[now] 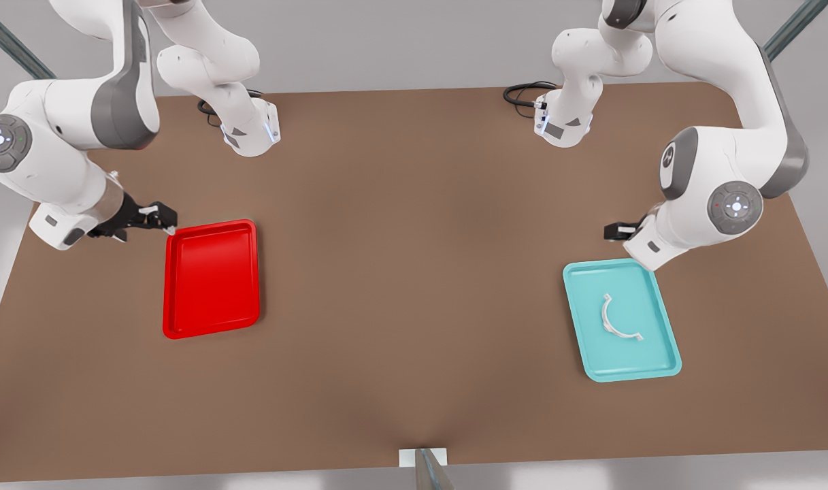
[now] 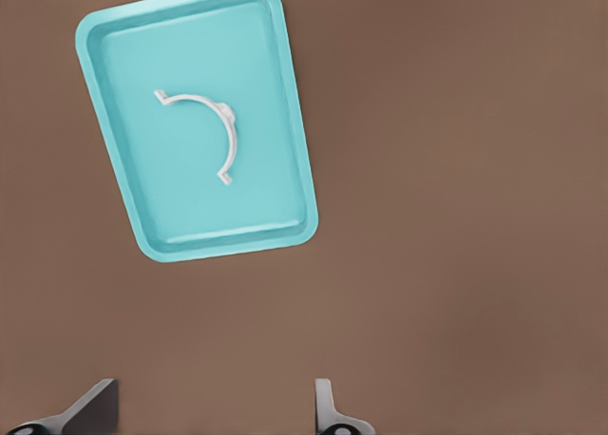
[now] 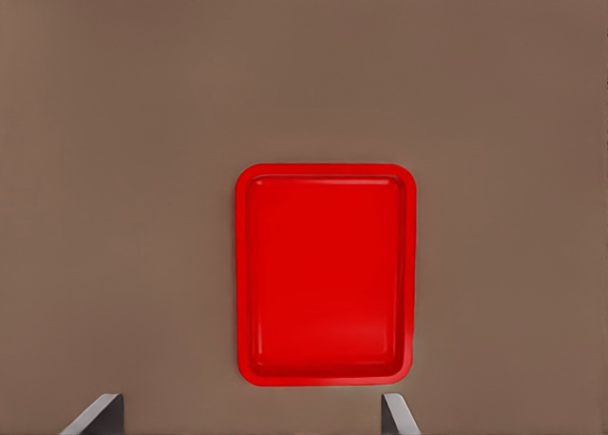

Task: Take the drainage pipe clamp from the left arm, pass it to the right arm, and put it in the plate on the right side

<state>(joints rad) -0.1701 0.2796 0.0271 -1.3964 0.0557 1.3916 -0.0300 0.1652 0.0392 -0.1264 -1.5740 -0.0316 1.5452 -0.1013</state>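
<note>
The white drainage pipe clamp [image 1: 605,321] [image 2: 231,131] lies flat in a teal tray [image 1: 648,306] [image 2: 171,198] at the front view's right. My left gripper [image 1: 614,231] [image 2: 214,402] hovers open just behind that tray's far edge, above the table, holding nothing. The red plate [image 1: 211,279] [image 3: 325,274] sits at the front view's left with nothing in it. Beside the plate's far corner my right gripper [image 1: 158,216] [image 3: 252,411] is open and holds nothing.
Both trays rest on a brown table [image 1: 414,272]. The two arm bases [image 1: 250,129] [image 1: 563,122] and black cables [image 1: 522,92] stand at the table's far edge. A small white bracket with a metal post [image 1: 424,463] sits at the middle of the near edge.
</note>
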